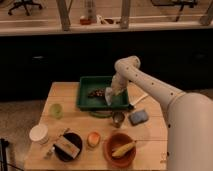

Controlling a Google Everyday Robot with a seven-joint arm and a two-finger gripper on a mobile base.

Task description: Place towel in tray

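Observation:
A green tray [87,95] sits at the back middle of the wooden table [60,95]. My gripper [110,95] hangs over the right half of the tray, the arm reaching in from the right. It is shut on a pale towel [108,98], which dangles just above the tray floor. A dark brownish object [95,93] lies in the tray just left of the towel.
In front of the tray are a small metal cup [118,118] and a blue sponge [137,116]. A green cup [56,110], a white cup [39,133], a black bowl with a box [67,146], an orange fruit [93,138] and a brown bowl with a banana [121,149] fill the front.

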